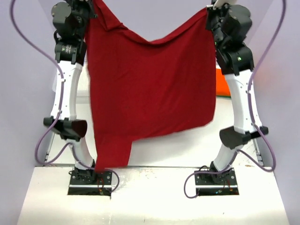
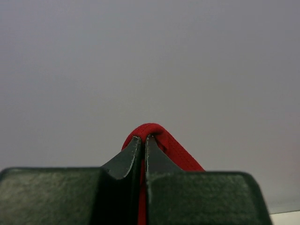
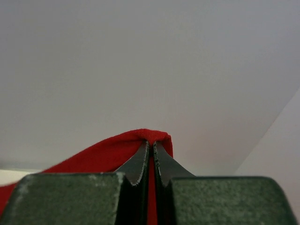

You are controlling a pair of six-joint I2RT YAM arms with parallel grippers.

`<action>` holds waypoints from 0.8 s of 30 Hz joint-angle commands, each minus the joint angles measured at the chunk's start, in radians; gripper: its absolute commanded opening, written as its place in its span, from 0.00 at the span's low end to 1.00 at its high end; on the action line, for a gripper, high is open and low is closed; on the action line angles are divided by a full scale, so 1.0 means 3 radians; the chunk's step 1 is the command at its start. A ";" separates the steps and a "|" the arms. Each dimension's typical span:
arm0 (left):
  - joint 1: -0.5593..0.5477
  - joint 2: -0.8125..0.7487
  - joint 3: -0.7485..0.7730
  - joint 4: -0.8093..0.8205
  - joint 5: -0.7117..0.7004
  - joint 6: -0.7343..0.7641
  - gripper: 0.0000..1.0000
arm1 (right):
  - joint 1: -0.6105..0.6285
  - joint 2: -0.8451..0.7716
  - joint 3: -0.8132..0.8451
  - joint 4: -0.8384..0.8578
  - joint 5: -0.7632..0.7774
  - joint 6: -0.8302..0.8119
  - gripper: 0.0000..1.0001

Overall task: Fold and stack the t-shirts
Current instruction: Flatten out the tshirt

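Note:
A dark red t-shirt hangs spread in the air between both raised arms, sagging in the middle, with one sleeve dangling at the lower left. My left gripper is shut on its top left edge, red hem folded over the fingertips. My right gripper is shut on the top right corner, red cloth trailing off to the left. In the top view both grips sit at the frame's upper edge. A bright orange t-shirt peeks out behind the right arm.
The white table lies below, with both arm bases bolted at its near edge. The hanging shirt hides most of the table's middle. Purple cables loop beside each arm. Plain pale walls fill both wrist views.

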 commanded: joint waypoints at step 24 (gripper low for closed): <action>0.0278 -0.0229 -0.1702 0.0291 0.0921 -0.0281 0.00 | -0.0695 0.0061 -0.1597 -0.0469 -0.0376 0.0987 0.00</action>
